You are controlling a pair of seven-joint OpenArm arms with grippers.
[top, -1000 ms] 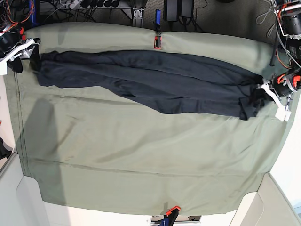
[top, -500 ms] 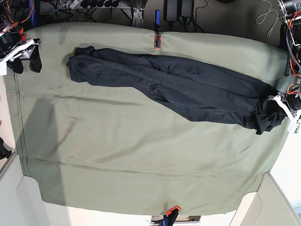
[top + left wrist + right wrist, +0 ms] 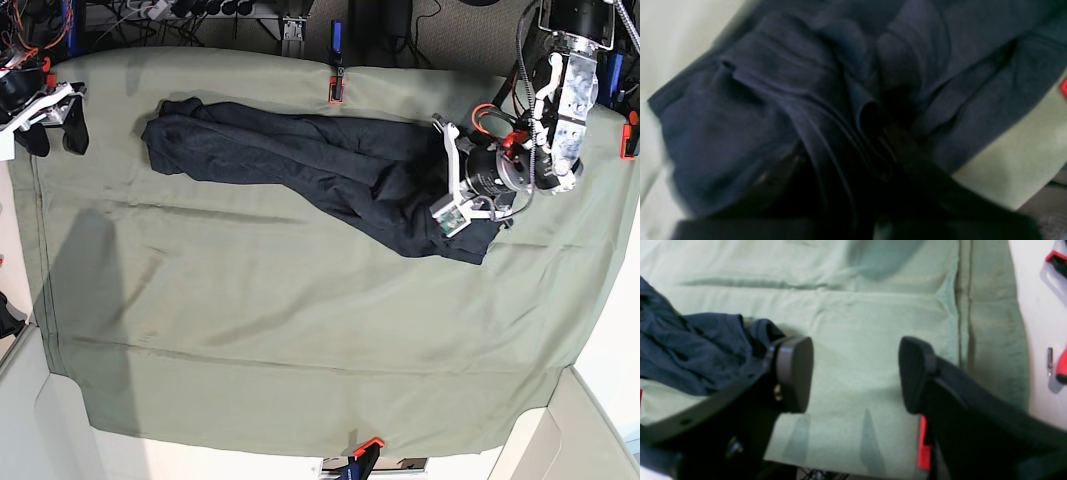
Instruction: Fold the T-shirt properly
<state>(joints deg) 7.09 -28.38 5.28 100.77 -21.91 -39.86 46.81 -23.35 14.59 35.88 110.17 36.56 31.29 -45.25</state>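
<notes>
Base view, shirt: T-shirt (image 3: 300,165) lies as a long bunched band across the far part of the green cloth (image 3: 300,330), one end near the left of this view, the other gathered under my left arm.
Base view, left gripper: left gripper (image 3: 440,195) is raised over the shirt's right-hand end, over the fabric itself. I judge it is there to carry that end back over the body as a fold.
Base view, right gripper: right gripper (image 3: 50,130) is parked at the cloth's far left corner, well apart from the shirt, I judge to stay clear of the fold.
Base view, clamps: an orange clamp (image 3: 336,88) pins the far edge of the cloth; another (image 3: 364,447) the near edge. I take it they stop the cloth sliding.

Left wrist view, shirt: dark folds (image 3: 826,110) fill the frame, layered and pinched toward the bottom centre.
Left wrist view, grip: the picture is blurred and the fingers are lost in shadow; I cannot tell whether they are clamped on fabric or letting go.

Right wrist view, gripper: pads (image 3: 795,373) stand wide apart with only bare green cloth between them; nothing held.
Right wrist view, shirt: its end (image 3: 696,350) lies just beside the left-hand pad.
</notes>
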